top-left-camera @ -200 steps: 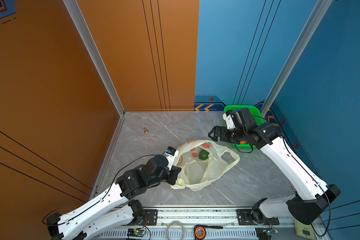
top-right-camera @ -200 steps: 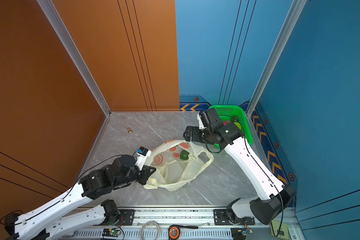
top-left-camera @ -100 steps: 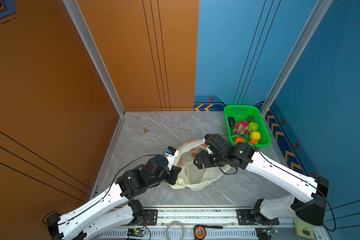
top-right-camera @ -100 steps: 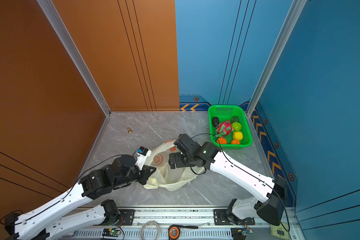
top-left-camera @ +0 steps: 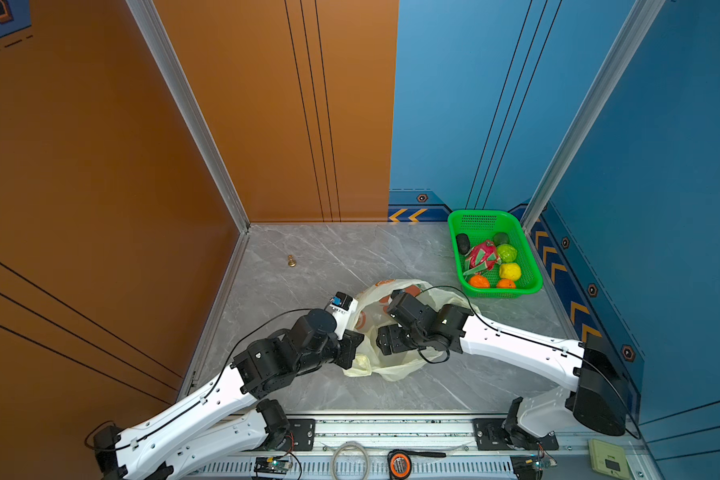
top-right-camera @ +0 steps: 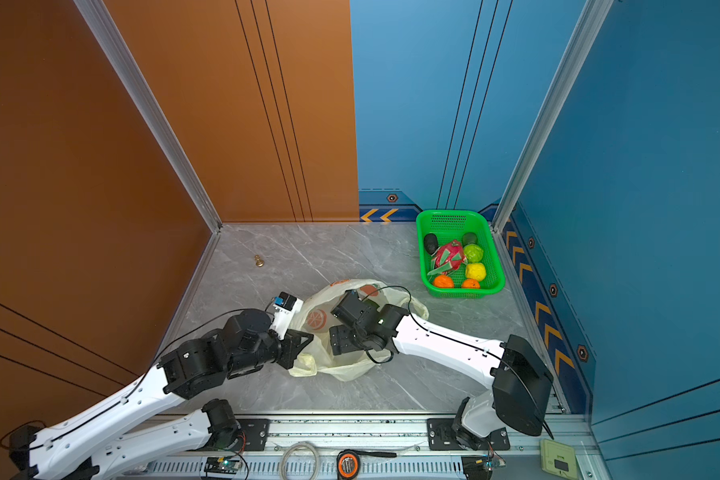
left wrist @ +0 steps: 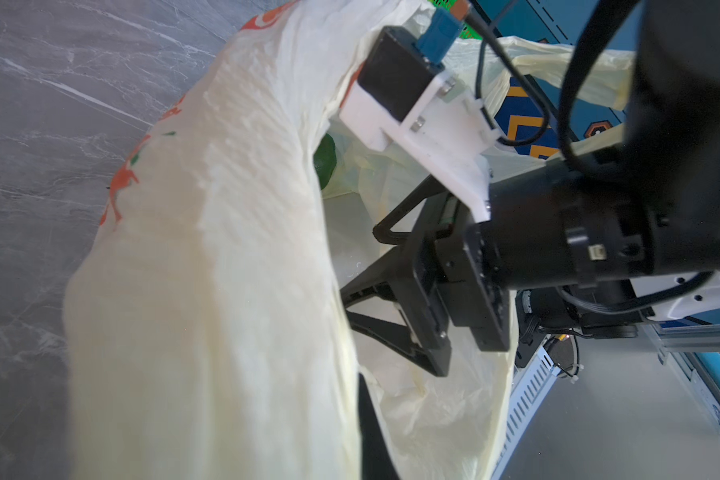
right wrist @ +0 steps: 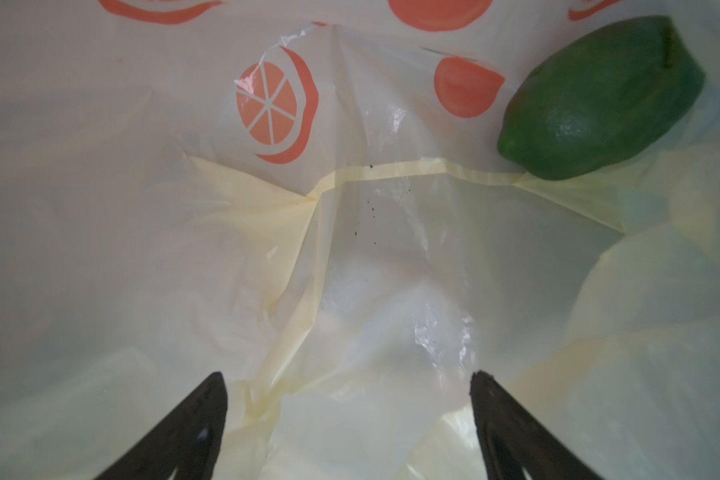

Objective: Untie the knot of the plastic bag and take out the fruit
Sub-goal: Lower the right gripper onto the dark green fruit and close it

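Note:
The plastic bag (top-left-camera: 391,370) (top-right-camera: 344,368), pale yellow with orange prints, lies on the grey floor with its mouth gaping; the knot does not show. My left gripper (top-left-camera: 356,349) (left wrist: 366,415) is shut on the bag's rim on its left side. My right gripper (top-left-camera: 382,345) (right wrist: 348,376) (left wrist: 358,264) is inside the mouth, open, with only film between its fingers. One green fruit (right wrist: 599,99) (left wrist: 326,162) lies deep in the bag, ahead of the right gripper and off to one side, untouched. Other fruit sit in the basket: a dragon fruit (top-left-camera: 483,254), a lemon (top-left-camera: 509,271), an orange (top-left-camera: 479,281).
The green basket (top-left-camera: 531,257) (top-right-camera: 495,266) stands at the back right by the blue wall. A small brass figure (top-left-camera: 292,261) stands at the back left. The arms' rail with a tape measure (top-left-camera: 399,463) runs along the front edge. Walls close in on three sides.
My right arm swung from over the basket down and left to the bag, and its open gripper went into the mouth. The left gripper kept its hold and place.

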Robot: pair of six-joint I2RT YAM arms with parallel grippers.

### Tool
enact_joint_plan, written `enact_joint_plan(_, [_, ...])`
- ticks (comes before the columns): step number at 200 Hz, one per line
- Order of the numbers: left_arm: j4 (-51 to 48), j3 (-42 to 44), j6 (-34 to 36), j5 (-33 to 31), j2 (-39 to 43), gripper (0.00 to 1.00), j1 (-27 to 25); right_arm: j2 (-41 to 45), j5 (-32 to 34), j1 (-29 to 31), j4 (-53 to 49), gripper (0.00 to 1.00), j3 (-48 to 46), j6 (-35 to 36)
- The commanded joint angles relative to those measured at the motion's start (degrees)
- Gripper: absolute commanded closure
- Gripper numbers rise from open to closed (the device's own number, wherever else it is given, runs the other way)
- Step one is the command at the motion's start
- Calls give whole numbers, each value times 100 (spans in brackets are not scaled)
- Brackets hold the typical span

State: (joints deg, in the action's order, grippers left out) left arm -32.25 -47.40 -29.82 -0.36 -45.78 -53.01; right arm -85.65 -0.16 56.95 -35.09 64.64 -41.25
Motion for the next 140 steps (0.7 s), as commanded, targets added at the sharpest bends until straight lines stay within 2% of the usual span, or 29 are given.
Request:
enact_joint_plan(1, [202,-77,-24,157,23,100,-77,-311,25,-143,481,11,-5,-110])
enact_joint_plan(39, [199,28,-55,257,52,100,-208,-796,255,-424,1191,14,21,-344])
enact_joint_plan(94, [197,359,-190,181,125,100,-629,-1076,1584,-625,1901,16,-166,-532])
enact_joint_plan(140, [54,535,-340,-55,257,100,-932,-1276,1863,-1108,1907,19,-219,-711])
